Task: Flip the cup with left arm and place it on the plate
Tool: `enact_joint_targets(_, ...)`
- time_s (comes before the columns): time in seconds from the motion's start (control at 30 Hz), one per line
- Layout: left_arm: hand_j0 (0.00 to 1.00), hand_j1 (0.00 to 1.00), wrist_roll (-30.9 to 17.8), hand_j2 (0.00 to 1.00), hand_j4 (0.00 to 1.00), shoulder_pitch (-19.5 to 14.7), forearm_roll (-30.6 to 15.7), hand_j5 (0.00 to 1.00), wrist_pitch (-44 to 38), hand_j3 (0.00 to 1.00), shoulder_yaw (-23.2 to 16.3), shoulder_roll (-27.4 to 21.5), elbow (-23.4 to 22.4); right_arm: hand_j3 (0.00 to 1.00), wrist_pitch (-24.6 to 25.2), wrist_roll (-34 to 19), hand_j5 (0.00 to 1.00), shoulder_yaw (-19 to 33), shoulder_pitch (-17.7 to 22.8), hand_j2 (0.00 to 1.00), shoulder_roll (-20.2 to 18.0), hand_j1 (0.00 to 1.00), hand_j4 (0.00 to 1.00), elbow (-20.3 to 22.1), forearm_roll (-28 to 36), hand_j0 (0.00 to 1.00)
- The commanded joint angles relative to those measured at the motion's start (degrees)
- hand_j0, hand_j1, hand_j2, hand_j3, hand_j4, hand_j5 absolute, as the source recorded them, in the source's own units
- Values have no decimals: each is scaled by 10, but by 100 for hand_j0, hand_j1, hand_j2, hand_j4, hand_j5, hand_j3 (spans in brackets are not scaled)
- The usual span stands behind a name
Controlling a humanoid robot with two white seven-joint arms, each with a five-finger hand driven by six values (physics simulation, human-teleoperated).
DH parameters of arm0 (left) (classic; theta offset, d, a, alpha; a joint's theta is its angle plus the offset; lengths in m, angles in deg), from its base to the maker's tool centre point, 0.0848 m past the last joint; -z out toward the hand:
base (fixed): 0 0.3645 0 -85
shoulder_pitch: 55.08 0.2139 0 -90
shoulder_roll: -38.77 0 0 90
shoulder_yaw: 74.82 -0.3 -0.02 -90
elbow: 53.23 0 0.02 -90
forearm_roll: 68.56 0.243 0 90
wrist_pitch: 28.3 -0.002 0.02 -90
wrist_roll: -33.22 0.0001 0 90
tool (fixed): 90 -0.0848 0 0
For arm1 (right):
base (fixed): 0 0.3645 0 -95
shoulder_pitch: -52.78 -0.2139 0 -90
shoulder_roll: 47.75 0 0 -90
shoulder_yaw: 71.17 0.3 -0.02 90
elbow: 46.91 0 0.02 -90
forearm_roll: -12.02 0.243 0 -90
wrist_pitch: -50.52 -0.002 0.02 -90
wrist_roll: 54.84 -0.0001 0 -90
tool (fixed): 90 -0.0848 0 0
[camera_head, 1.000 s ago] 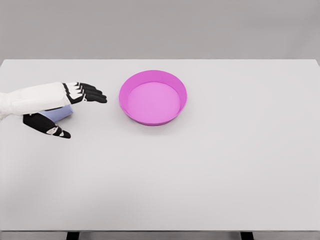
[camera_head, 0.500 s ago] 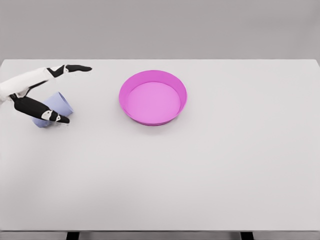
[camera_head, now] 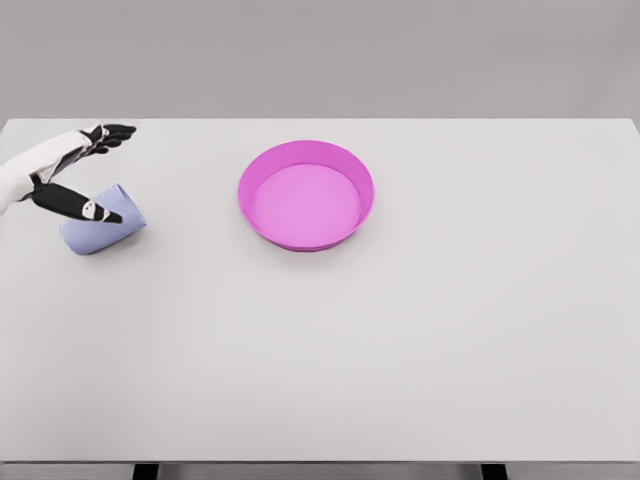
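Grey wall fills the top of the head view, and below it a white table [camera_head: 400, 350] spreads across nearly the whole picture, with two dark legs just showing at the bottom edge.

Taking the pink plate [camera_head: 306, 195] as the landmark: it is a round, shallow dish with a raised rim, standing flat on the far half of the table, a little left of the middle. Its inside is bare.

Well to the left of the plate, near the table's left edge, lies the pale blue cup [camera_head: 101, 221]. It rests on its side on the table, its long axis slanting, one end toward the plate and slightly farther back, the other end toward the lower left. I cannot tell which end is the mouth.

The left hand [camera_head: 72, 170] comes in from the left edge, farther from the plate than the cup is, on a white forearm. Its fingers are spread and hold nothing. The black fingers [camera_head: 112, 132] point toward the plate, well behind the cup and apart from it. The thumb [camera_head: 78, 203] reaches down and toward the plate, and its tip lies over the cup's upper side; whether it touches the cup or only passes in front of it I cannot tell. The cup sits below the gap between thumb and fingers, not enclosed by them.
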Motion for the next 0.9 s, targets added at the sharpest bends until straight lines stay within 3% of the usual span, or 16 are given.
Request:
enact_joint_targets(0.0, 100, 100, -2, 100, 100, 0, 39, 100, -12, 100, -3, 0, 2, 100, 0, 0, 100, 0, 0, 100, 0, 100, 100, 0, 1, 100)
enact_joint_targets(0.27, 100, 100, -4, 100, 100, 8, 31, 100, -13, 100, -6, 31, -49, 100, 0, 0, 100, 0, 0, 100, 0, 100, 100, 0, 0, 100)
enact_joint_targets(0.87, 100, 100, -4, 100, 100, 6, 25, 100, -23, 100, -6, 59, -102, 100, 0, 0, 100, 0, 0, 100, 0, 100, 100, 0, 0, 100)
